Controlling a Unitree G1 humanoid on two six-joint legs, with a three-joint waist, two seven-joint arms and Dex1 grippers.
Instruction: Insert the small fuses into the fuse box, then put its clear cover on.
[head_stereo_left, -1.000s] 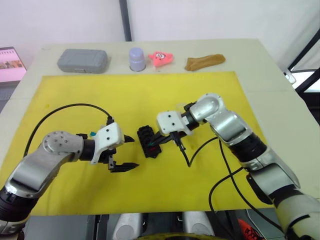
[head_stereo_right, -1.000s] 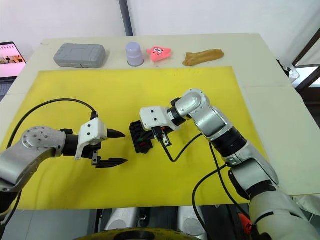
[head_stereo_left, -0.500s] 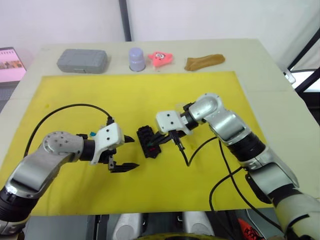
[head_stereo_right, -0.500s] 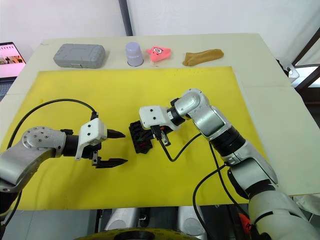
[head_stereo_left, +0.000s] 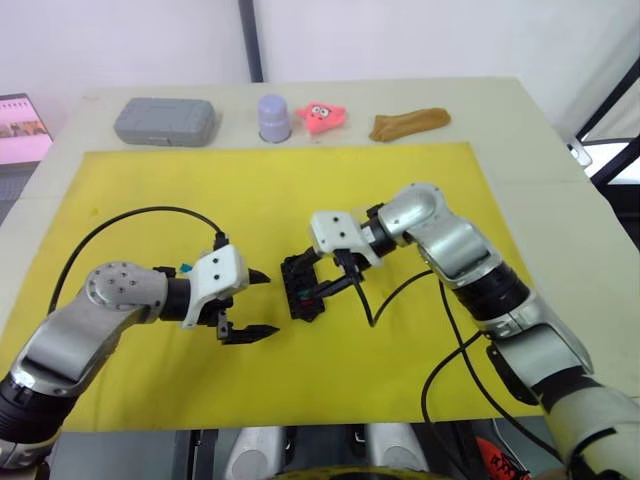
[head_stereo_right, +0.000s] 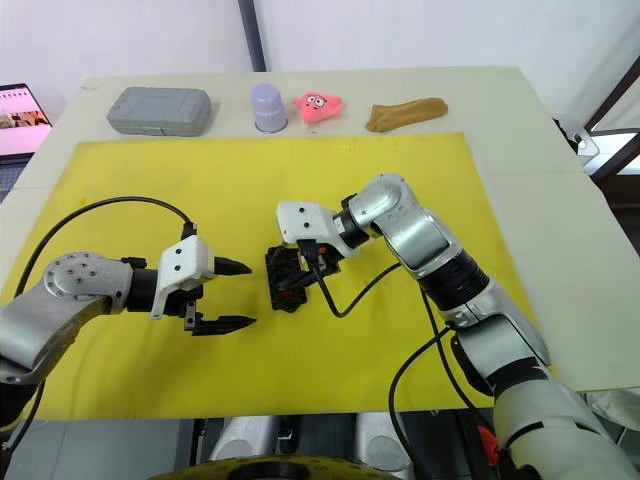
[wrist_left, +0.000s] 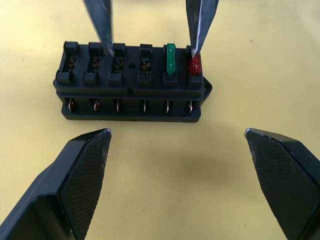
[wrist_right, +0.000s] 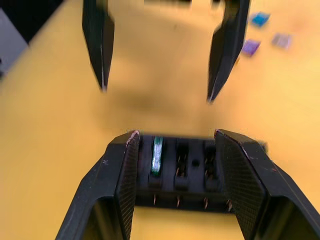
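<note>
The left gripper (head_stereo_left: 250, 303) hung just left of the fuse box (head_stereo_left: 301, 287), its two black fingers spread wide and nothing between them. The fuse box lay on the yellow mat (head_stereo_left: 150, 200), a black block with two rows of slots. In the left wrist view a green fuse (wrist_left: 170, 58) and a red fuse (wrist_left: 194, 64) sat side by side in the slots at one end of the fuse box, the other slots bare. The right gripper (head_stereo_left: 322, 285) reached in from the right of the fuse box with its fingers open and both over the block; I could not tell whether they touched it. In the right wrist view a blue fuse (wrist_right: 259, 19), a purple fuse (wrist_right: 249, 47) and a paler fuse (wrist_right: 282, 40) lay loose on the mat beyond the fuse box, near the left gripper. Well behind the fuse box, off the mat, stood a grey case (head_stereo_left: 165, 121), a lilac cup (head_stereo_left: 273, 117), a pink toy (head_stereo_left: 321, 115) and a brown lump (head_stereo_left: 409, 123), in a row
</note>
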